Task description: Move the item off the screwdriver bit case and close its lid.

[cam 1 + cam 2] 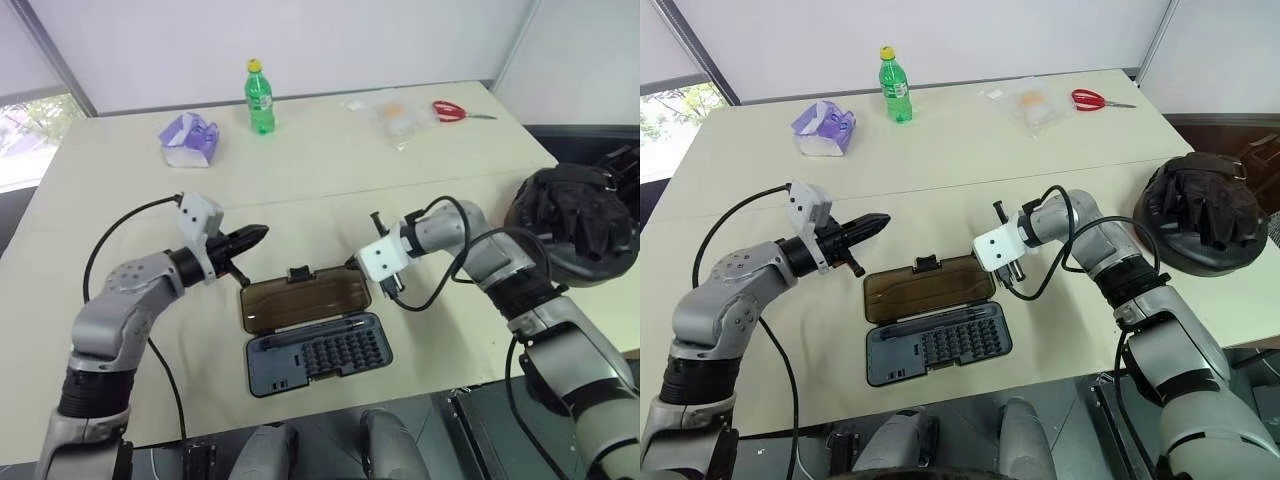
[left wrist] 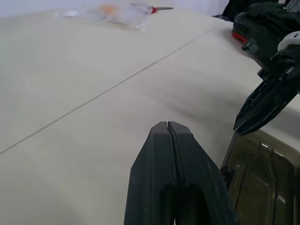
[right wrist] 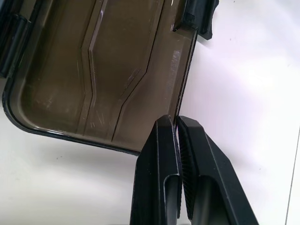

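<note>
Case (image 1: 318,355) open lower centre, lid (image 1: 305,300) flat behind, right gripper (image 3: 177,123) nearly clenched at lid corner, left gripper (image 1: 255,235) clenched empty, item (image 1: 1202,214) far right.

I see cream table (image 1: 330,160), seam across top. White wall (image 1: 300,40) behind. Window (image 1: 30,135) at left, daylight, greenery outside. Dark floor beyond table's right edge.

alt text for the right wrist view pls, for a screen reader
The right claw, its two black fingers nearly together, points at one edge of the open smoky brown lid, which lies flat on the pale table. The lid's small black latch juts from the same edge, farther from the claw.
</note>
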`<action>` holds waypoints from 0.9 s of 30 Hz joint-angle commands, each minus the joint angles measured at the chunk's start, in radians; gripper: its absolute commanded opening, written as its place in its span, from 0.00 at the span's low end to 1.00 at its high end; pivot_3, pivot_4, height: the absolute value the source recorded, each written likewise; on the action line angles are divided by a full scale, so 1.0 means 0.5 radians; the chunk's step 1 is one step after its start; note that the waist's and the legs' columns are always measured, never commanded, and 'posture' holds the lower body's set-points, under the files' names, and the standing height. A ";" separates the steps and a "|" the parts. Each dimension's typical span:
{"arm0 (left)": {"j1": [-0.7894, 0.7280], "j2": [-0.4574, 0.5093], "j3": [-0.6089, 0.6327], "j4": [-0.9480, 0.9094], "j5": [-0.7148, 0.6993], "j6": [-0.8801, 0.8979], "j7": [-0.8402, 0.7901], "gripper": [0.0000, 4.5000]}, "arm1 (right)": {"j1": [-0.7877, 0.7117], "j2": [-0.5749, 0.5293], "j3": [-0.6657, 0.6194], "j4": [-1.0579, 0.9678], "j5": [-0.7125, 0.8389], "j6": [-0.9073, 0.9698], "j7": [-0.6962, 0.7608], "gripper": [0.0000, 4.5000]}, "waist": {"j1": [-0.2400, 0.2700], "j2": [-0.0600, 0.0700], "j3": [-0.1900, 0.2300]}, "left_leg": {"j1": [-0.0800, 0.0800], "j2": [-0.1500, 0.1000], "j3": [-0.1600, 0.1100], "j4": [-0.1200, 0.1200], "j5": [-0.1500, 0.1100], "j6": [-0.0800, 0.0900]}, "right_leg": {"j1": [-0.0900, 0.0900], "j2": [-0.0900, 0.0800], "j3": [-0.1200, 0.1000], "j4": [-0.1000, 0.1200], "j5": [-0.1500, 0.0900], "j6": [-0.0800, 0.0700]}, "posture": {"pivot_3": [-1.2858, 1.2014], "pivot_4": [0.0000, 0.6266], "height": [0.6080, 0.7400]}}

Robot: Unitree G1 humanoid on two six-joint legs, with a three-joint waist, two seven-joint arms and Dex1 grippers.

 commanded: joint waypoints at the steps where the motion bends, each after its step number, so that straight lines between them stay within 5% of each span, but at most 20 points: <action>1: -0.007 0.007 0.049 -0.087 -0.025 -0.024 0.000 0.00 | 0.014 -0.013 -0.055 -0.055 -0.002 0.070 -0.018 0.30 | -0.001 0.000 0.000 | 0.000 0.000 0.000 0.000 0.000 0.000 | 0.000 0.000 0.000 0.000 0.000 0.000 | 0.52 0.24 1.00; 7: -0.015 0.023 0.037 -0.074 -0.045 -0.009 -0.048 0.00 | 0.068 -0.052 -0.109 -0.182 0.025 0.207 -0.020 0.99 | 0.007 0.000 0.000 | 0.000 0.000 -0.001 0.001 0.000 0.000 | 0.001 0.000 0.000 0.000 0.000 0.000 | 0.52 0.24 1.00; 20: -0.005 0.280 0.002 -0.229 -0.370 0.257 -0.503 0.00 | 0.334 0.072 -0.491 -0.997 0.499 1.207 -0.113 0.99 | -0.003 0.001 0.000 | 0.000 0.002 -0.002 0.000 0.000 0.000 | 0.000 0.000 0.000 0.001 0.000 0.000 | 0.52 0.24 1.00; 27: 0.290 0.598 -0.130 -0.435 -0.388 0.291 -0.858 0.00 | 0.471 0.274 -0.621 -1.207 0.662 1.788 -0.465 0.99 | 0.000 0.002 0.001 | 0.000 0.002 -0.002 -0.002 0.000 0.000 | 0.000 -0.001 0.000 0.001 0.000 0.000 | 0.52 0.24 1.00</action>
